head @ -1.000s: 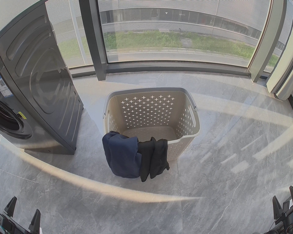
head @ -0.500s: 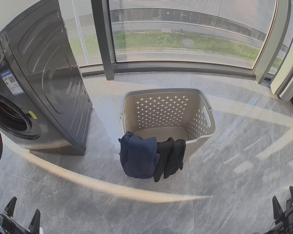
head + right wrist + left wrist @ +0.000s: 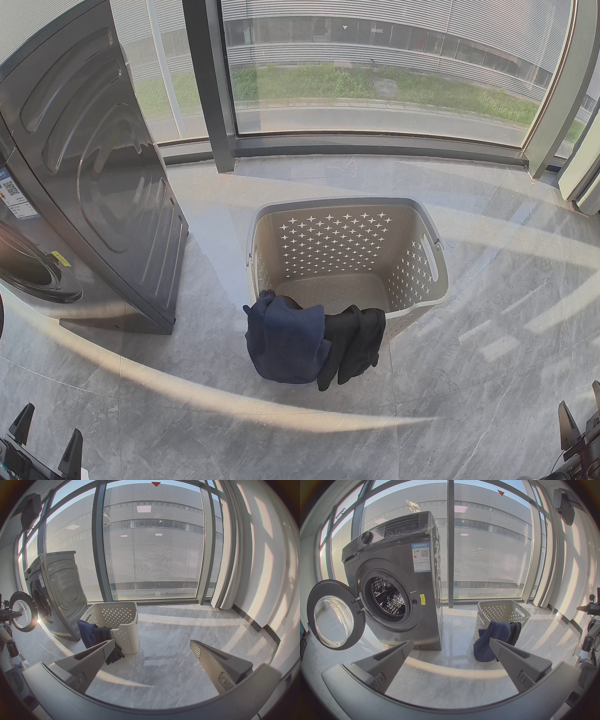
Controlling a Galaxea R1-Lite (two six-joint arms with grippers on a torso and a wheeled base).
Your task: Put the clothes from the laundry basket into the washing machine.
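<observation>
A beige laundry basket (image 3: 425, 215) stands on the grey floor ahead, its inside bare. Over its near rim hang a navy garment (image 3: 284, 340) and a black garment (image 3: 356, 344), side by side. The grey washing machine (image 3: 94, 169) stands to the left with its round door (image 3: 332, 616) swung open and the drum (image 3: 386, 597) showing. My left gripper (image 3: 47, 434) is low at the near left, open and holding nothing. My right gripper (image 3: 581, 415) is low at the near right, open too. Both are well short of the basket (image 3: 503, 612) (image 3: 120, 619).
A tall window wall (image 3: 375, 75) with a dark pillar (image 3: 209, 81) runs behind the basket. A curtain (image 3: 581, 175) hangs at the far right. Open tiled floor (image 3: 250, 431) lies between me and the basket, and to the right of it.
The whole head picture has shifted, so the camera has moved: the basket and washing machine now sit lower and further right than a second ago. Both grippers have moved a short way on the level, open.
</observation>
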